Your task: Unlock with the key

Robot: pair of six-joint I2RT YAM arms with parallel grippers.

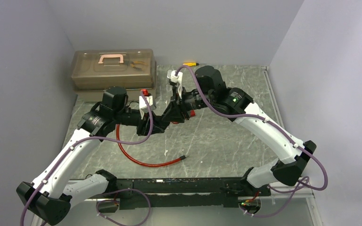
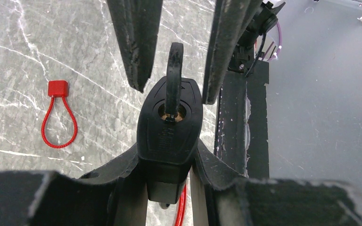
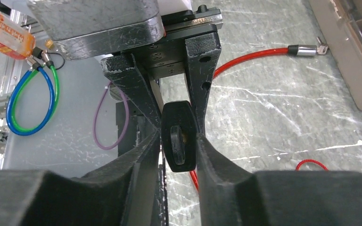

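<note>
Above the grey marbled table (image 1: 226, 141), the left gripper (image 2: 168, 153) clamps the black padlock (image 2: 169, 134). The key (image 2: 173, 70) stands in the padlock's face. The right gripper (image 3: 178, 136) straddles the key's head, jaws not yet pinching. Closing off-centre could bend the key or twist the padlock loose.

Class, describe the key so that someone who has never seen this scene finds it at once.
Above the grey marbled table, the left gripper clamps a black cable lock. The key juts from its brass keyhole: a thin black head, edge-on, unlike the broad fingers flanking it.
</note>
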